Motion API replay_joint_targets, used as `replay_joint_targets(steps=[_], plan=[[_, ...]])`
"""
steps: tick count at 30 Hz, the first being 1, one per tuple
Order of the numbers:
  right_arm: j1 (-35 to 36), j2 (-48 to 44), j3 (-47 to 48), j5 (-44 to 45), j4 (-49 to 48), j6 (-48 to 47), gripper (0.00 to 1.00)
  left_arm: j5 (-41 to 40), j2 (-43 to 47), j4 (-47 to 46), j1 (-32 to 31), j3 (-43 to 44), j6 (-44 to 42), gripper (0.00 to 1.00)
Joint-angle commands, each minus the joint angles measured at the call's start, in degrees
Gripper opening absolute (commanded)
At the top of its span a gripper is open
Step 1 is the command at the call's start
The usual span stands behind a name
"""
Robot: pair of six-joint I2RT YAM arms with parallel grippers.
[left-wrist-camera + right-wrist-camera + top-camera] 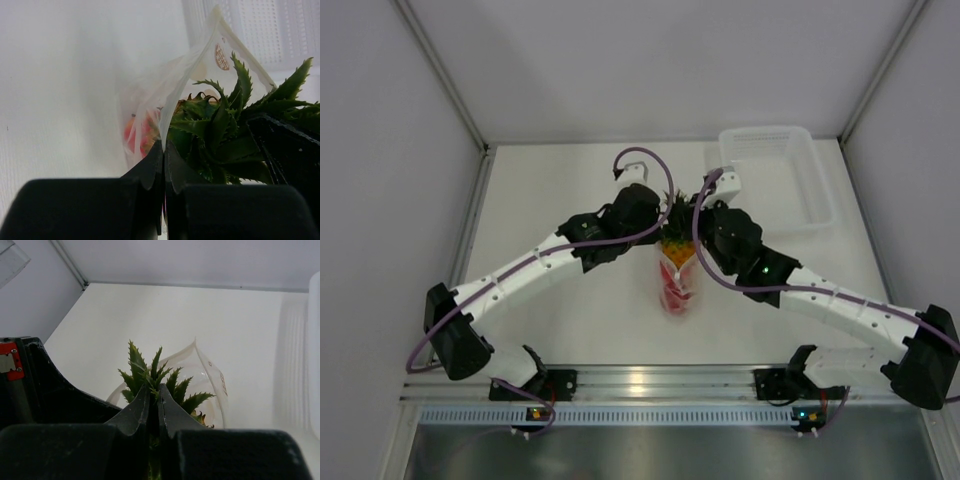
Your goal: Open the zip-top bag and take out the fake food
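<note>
Pinched shut, the left hand [164, 162] grips the open lip of the zip-top bag [197, 75] while the right hand [154, 407], beside it, clamps the leafy crown of the pineapple [150, 372] between its fingertips; removal seems begun and calls for pulling the fruit away from the held bag.

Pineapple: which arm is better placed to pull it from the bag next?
Right. The right gripper is shut on the pineapple by its crown; the left gripper pinches the zip-top bag by its edge, likely anchoring it.
</note>
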State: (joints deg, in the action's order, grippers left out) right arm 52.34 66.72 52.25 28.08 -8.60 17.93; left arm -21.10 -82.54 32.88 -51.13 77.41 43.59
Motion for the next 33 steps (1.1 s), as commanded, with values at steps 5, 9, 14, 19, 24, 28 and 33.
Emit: replay_joint_targets(steps=[5, 9, 14, 19, 24, 28, 33], plan=[[-0.7, -5.5, 7.3, -5.2, -5.7, -3.0, 0.00, -4.9, 1.8, -1.5, -0.3, -1.6, -4.0, 0.00], [-1.4, -8.8, 5.9, -7.1, -5.0, -3.1, 0.00, -4.0, 1.5, -1.5, 1.7, -1.8, -4.0, 0.00], [-3.8, -11.2, 4.2, -9.7, -6.8, -0.7, 0.00, -3.3, 1.3, -1.6, 1.8, -1.4, -4.3, 0.00], [-6.8, -10.0, 4.8, -11.2, -9.1, 7.0, 0.00, -4.2, 1.1, -1.6, 2.1, -1.9, -4.3, 0.00], [-11.3, -8.5, 15.1, -14.5, -2.9, 8.7, 0.00, -2.2, 0.9, 0.2, 5.8, -1.5, -5.3, 0.00], [-20.0, -7.4, 22.7, -19.4, 8.2, 10.6, 0.00, -0.3, 2.1, 0.7, 10.3, -2.0, -7.0, 0.00], [-35.4, -7.1, 24.0, -29.3, 17.2, 12.0, 0.00, 3.8, 3.0, 3.3, 18.2, -0.2, -9.8, 0.00]])
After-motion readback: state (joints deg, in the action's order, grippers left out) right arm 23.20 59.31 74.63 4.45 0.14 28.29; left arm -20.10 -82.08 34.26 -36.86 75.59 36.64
